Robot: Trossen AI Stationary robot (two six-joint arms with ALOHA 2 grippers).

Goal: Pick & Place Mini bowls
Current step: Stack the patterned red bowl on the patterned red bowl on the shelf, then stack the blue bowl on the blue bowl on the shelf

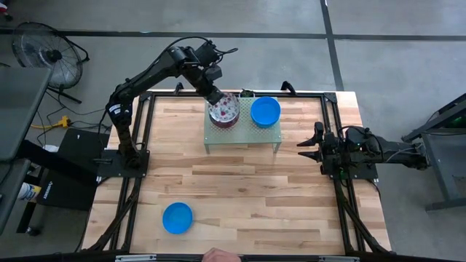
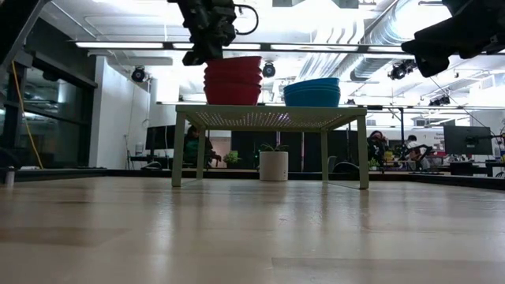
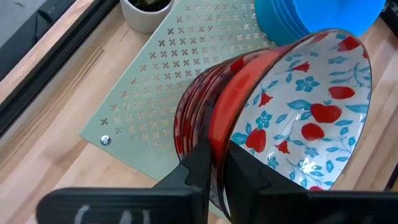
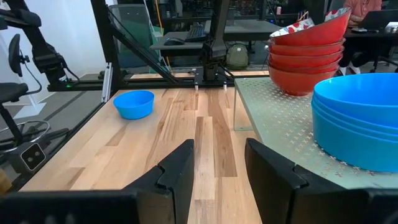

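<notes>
On the green perforated stand [image 1: 240,135] at the table's far middle stand two stacks of mini bowls. One is red outside and white floral inside [image 1: 224,111]; the other is solid blue [image 1: 265,111]. My left gripper [image 1: 217,97] comes down at the floral stack's far-left edge [image 2: 207,49] and is shut on its top bowl [image 3: 305,118]. A single blue bowl [image 1: 177,217] rests on its base on the wood near the front left. My right gripper [image 1: 310,145] waits open at the table's right side, its fingers [image 4: 217,168] holding nothing. My left gripper pinches the top floral bowl at its rim [image 3: 224,134], one finger [image 3: 199,155] on the red outer wall and the other [image 3: 252,171] inside on the white floral face. The fingers slant down from the far left. The bowl is tilted [image 4: 311,25], its lower part still in the stack.
A small white plant pot [image 1: 246,93] stands just behind the stand. Black frame rails [image 1: 142,138] run along the table's left and right edges. A person's hand [image 1: 218,255] shows at the near edge. Bare wood lies between the stand and the single blue bowl.
</notes>
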